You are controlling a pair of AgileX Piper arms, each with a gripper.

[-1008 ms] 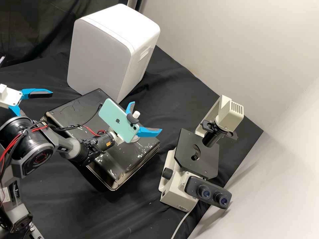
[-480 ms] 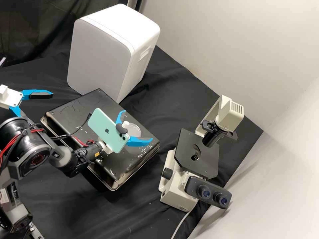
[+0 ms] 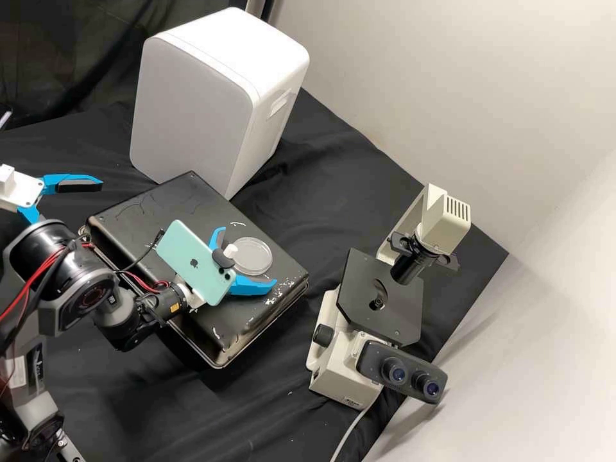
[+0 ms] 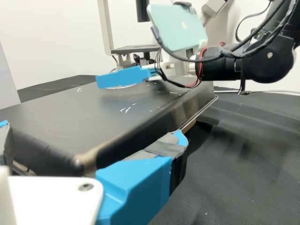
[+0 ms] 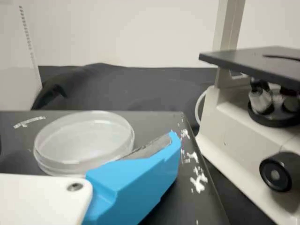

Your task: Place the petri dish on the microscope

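A clear round petri dish [image 3: 251, 255] lies on a scuffed black tray [image 3: 160, 218] turned bottom up. My right gripper [image 3: 248, 258] is open and low over the tray, one blue finger [image 3: 253, 285] on each side of the dish's near part. In the right wrist view the dish [image 5: 83, 140] sits just beside my blue finger [image 5: 140, 173]. The white microscope [image 3: 359, 346] stands to the right of the tray, its black stage [image 3: 385, 301] bare. My left gripper [image 3: 54, 197] is open at the tray's far left end, holding nothing.
A tall white appliance [image 3: 218, 96] stands behind the tray. A mint-green phone [image 3: 192, 260] is clamped on the right wrist, with red and black wires trailing. Black cloth [image 3: 321, 167] covers the bench, which ends near the white wall on the right.
The right gripper has drawn back to the left and dropped lower, uncovering the dish, which stays on the tray. The left gripper has barely moved.
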